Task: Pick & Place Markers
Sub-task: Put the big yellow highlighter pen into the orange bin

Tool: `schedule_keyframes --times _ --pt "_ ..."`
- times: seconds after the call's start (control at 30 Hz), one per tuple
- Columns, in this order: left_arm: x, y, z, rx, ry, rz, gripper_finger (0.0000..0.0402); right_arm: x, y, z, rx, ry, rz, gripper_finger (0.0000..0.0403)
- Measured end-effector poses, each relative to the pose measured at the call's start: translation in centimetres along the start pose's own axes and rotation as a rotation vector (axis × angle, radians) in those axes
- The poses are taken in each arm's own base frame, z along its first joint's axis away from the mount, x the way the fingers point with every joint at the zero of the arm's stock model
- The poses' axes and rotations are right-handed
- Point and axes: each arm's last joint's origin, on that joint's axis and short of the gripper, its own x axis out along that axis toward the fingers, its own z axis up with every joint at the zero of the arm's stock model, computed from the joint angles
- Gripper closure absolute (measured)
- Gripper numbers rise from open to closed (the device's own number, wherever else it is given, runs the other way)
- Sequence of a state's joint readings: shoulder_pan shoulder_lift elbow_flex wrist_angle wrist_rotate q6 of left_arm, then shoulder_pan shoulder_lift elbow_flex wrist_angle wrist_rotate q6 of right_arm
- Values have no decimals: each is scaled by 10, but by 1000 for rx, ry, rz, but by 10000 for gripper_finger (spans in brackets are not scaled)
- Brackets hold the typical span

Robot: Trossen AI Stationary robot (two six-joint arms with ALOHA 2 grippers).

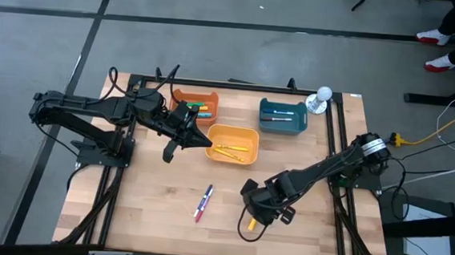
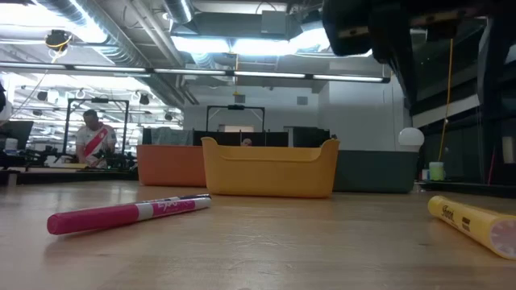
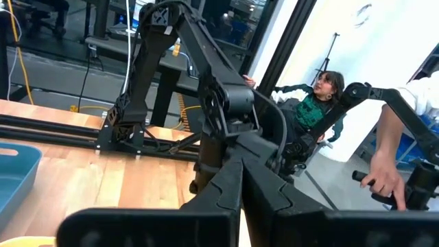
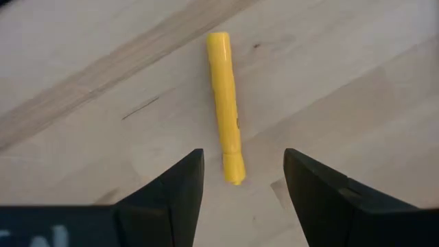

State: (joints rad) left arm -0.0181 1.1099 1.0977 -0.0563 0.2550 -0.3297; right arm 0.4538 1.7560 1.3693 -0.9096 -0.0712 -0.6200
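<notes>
Three bins sit at the far half of the table [image 1: 149,210]: orange bin [image 1: 188,97], yellow bin [image 1: 232,143], teal bin [image 1: 283,116]. All three hold markers; exact count per bin cannot be told.

Right gripper [image 4: 241,180]: low over the near-right part of the table, fingers spread, nothing between them. Yellow marker [image 4: 226,145] lies flat on the wood directly under the gripper, one end in line w/ the gap between the fingertips. The fingers do not touch the table. High view: same marker [image 1: 250,223] shows just past the gripper, near the front edge.

Left gripper [image 1: 171,148]: raised over the table, between the orange bin and the yellow bin, near the yellow bin's left wall. Fingers pressed together, nothing held.

Loose items: pink marker [image 1: 200,212] and blue marker [image 1: 207,196] lie side by side on the wood, near-centre, well apart from the bins and left of the right gripper. Low view: pink marker [image 2: 127,213] flat in front of the yellow bin [image 2: 270,169].

Bkgd: white ball-shaped object [image 1: 323,94] at the far-right table edge, beside the teal bin. Persons seated beyond the table.
</notes>
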Motion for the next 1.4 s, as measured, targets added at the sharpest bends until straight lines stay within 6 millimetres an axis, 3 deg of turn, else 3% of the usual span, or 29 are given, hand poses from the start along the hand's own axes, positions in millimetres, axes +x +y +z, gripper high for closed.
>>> schedule_keyframes --times 0.77,1.4 --pt "0 0 0 -5 0 0 396 64 -7 4 54 62 108 203" --pt "0 0 0 -27 0 0 399 90 -5 -3 71 84 68 214"
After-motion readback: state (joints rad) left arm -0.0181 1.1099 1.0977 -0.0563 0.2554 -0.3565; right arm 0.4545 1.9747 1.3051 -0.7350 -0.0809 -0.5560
